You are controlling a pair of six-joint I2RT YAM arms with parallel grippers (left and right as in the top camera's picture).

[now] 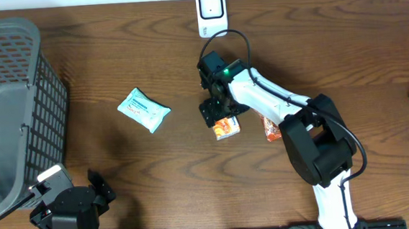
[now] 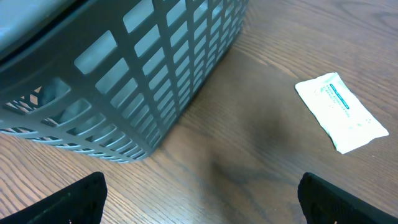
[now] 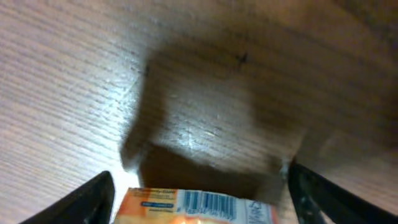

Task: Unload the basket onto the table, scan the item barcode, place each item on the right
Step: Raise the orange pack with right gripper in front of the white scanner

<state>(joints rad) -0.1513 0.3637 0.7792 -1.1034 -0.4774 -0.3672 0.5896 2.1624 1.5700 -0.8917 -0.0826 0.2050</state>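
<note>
Orange barcode-printed packet (image 3: 186, 206) lay between spread fingers of right tool (image 3: 200, 186), unpinched; grip probably needed to spare barcode, facing white boxy scanner (image 1: 211, 11) at tabletop (image 1: 135, 54) far edge. Left tool (image 2: 205, 199) spread, empty.

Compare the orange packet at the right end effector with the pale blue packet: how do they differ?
The orange packet sits between the right end effector's open fingers; the pale blue packet lies apart, untouched. The orange packet shows a barcode in the wrist view; the pale blue packet shows none. Both lie on the table.
</note>
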